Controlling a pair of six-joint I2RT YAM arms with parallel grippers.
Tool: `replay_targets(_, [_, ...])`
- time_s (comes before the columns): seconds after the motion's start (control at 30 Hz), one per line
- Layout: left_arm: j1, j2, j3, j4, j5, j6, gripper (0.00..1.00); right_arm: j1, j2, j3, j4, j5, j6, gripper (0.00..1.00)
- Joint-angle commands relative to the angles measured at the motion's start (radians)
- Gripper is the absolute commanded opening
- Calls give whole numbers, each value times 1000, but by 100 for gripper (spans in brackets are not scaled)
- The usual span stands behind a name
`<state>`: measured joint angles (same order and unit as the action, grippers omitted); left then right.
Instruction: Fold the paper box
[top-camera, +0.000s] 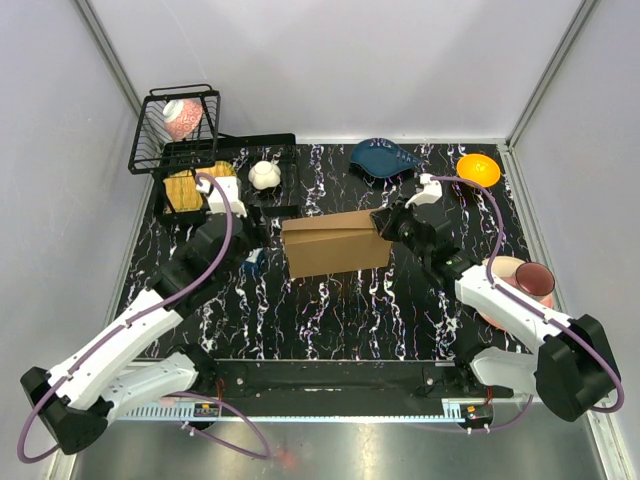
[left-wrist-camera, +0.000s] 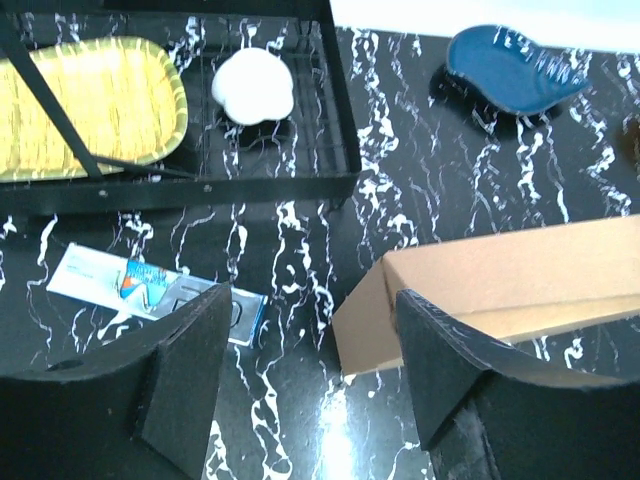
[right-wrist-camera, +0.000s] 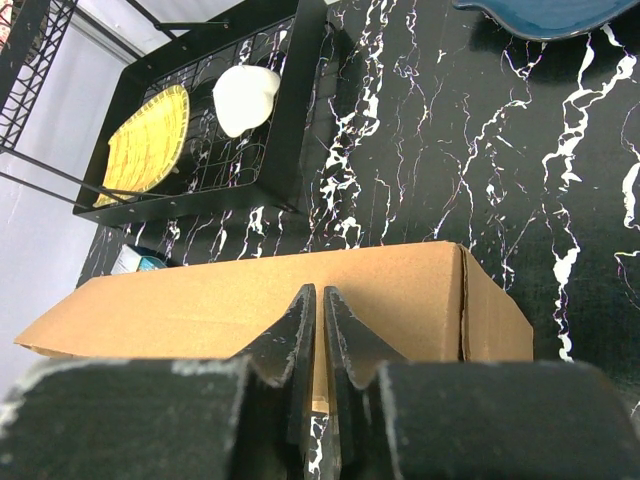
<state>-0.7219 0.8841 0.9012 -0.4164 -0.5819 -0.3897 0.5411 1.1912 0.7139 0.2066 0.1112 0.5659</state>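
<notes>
The paper box (top-camera: 335, 243) is plain brown corrugated cardboard, long and rectangular with sharply creased corners. It lies on the glossy black, white-veined table (top-camera: 330, 320), just beside the black wire tray (top-camera: 250, 140) on its near right side. The right gripper (right-wrist-camera: 320, 310) is pinched nearly closed on a cardboard wall at the end far from the tray. The left gripper (left-wrist-camera: 320, 390) is between tray and box, jaws spread and holding nothing. Bare tabletop lies along the box's long edge away from the tray.
</notes>
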Motion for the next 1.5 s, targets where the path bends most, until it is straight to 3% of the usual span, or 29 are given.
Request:
replay_targets(0.0, [22, 24, 90, 44, 10, 49, 70, -9, 58, -59, -282, 38, -34, 13])
replay_targets(0.1, [51, -2, 49, 178, 106, 25, 67, -9, 47, -59, -282, 36, -31, 13])
replay_targets(0.17, [62, -4, 28, 285, 180, -12, 58, -9, 47, -56, -285, 36, -34, 13])
replay_targets(0.33, [76, 110, 16, 390, 255, -72, 15, -10, 41, -45, -299, 28, -41, 13])
replay_targets(0.53, [75, 156, -110, 603, 343, -155, 0, -9, 28, -62, -300, 22, -35, 12])
replay_targets(0.67, [69, 182, -209, 659, 389, -202, 0, -9, 24, -71, -302, 19, -35, 12])
replay_targets(0.97, [49, 289, -432, 697, 346, -267, 0, -9, 7, -99, -302, 7, -29, 11])
replay_targets(1.47, [-51, 564, -551, 869, 290, -368, 0, -9, -24, -159, -345, -13, -9, 11])
